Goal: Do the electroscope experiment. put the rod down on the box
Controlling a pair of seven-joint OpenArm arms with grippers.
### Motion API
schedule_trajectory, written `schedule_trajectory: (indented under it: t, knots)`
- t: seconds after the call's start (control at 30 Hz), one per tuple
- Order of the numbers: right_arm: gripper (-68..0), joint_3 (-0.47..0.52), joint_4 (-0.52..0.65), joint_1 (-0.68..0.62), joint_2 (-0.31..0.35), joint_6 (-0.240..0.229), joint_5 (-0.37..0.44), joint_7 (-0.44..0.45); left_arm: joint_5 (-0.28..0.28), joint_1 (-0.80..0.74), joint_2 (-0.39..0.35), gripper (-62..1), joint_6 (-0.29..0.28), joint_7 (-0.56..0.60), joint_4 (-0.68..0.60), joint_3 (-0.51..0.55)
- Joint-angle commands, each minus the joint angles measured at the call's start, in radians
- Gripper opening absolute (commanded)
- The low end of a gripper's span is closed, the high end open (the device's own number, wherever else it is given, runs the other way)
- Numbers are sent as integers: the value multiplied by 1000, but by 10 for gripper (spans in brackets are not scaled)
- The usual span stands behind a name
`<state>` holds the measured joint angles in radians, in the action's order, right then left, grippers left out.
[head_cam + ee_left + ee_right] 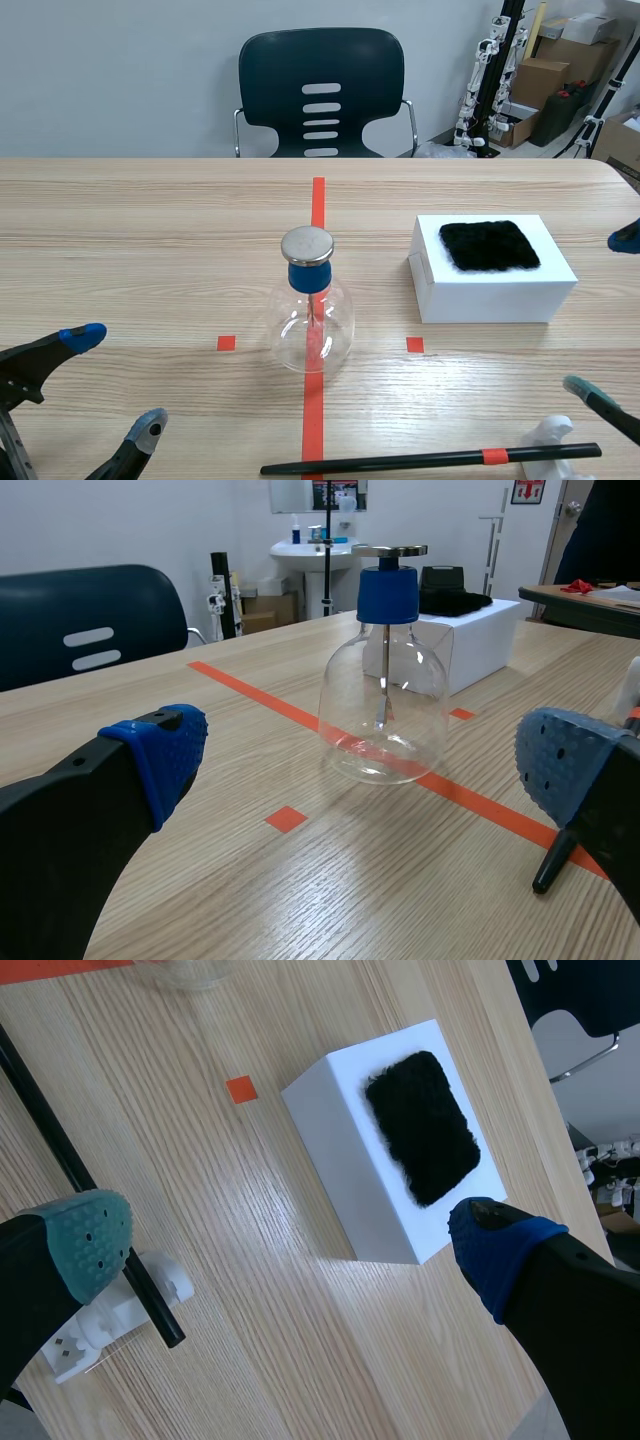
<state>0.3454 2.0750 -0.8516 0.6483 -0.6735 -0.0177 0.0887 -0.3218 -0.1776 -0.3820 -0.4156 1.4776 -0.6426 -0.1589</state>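
Note:
A thin black rod point(400, 462) with an orange band lies along the table's front edge, its right end on a small white stand point(550, 437). A white box point(490, 290) with a black fur cloth point(489, 245) on top stands right of the glass electroscope flask point(311, 315). My right gripper point(608, 315) hangs open above the table, right of the box; in its wrist view the rod point(60, 1140) shows on the table below, beside one finger, and the box point(345, 1175) ahead. My left gripper point(116, 381) is open at the front left, empty, facing the flask point(385, 700).
A dark chair point(321, 92) stands behind the table's far edge. Cardboard boxes point(560, 60) and gear sit on the floor at the back right. A metal disc point(307, 243) caps the flask's blue stopper.

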Motion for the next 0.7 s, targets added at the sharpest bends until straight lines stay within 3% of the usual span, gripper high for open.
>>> schedule_trajectory:
  t: [0.0,0.67]
  knots:
    - [4,-2,5,4,5,4,3,4,7,-2,4,14,2,17,-5,0]
    - [4,-2,5,4,5,4,3,-12,7,-2,4,14,2,17,-5,0]
